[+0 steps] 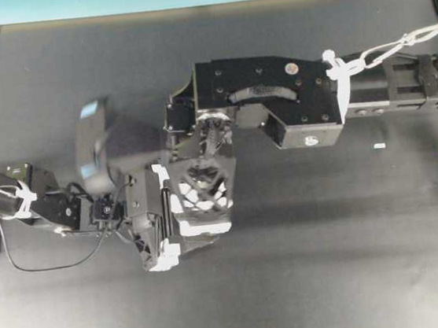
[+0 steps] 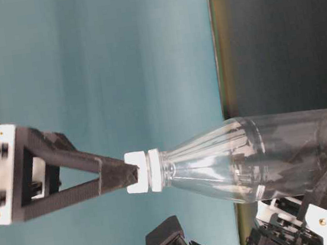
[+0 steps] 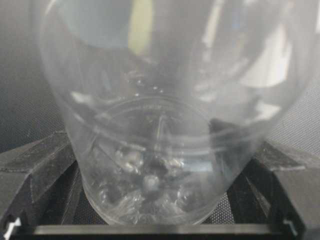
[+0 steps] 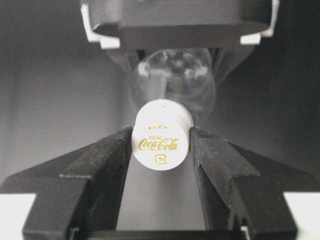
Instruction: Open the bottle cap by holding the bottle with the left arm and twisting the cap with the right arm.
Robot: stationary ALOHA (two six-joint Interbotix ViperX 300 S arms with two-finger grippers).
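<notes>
The right arm's black gripper (image 4: 161,145), with long pointed fingers, is clamped on the small round white plastic bottle cap (image 4: 161,140): in the right wrist view the two fingertips press against opposite sides of the cap. In the table-level view, which shows the scene turned on its side, the same fingertips (image 2: 119,178) meet the cap (image 2: 138,172) at its outer end.

The left arm's short black gripper (image 3: 160,175) with white corner pieces stands wide and is closed on the lower body of the small clear plastic bottle (image 3: 160,125). In the left wrist view its fingers (image 3: 40,165) sit against either side of the bottle near its base. The bottle (image 2: 251,156) stands upright between the two grippers, held low by the left and capped by the right.

The cap's top carries gold print: "FROM" above the "Coca-Cola" script, with a small line of marks above and a small symbol below, both too small to read.

From overhead, both arms meet near the middle of the dark table (image 1: 335,277); the right arm (image 1: 275,98) reaches in from the right edge and the left arm (image 1: 58,206) from the left. The bottle itself is hidden beneath the right wrist there. Bare tabletop lies on all sides of the grippers, and a teal wall (image 2: 114,63) borders the far edge. A tiny white scrap (image 1: 378,146) lies on the table beneath the right arm.
</notes>
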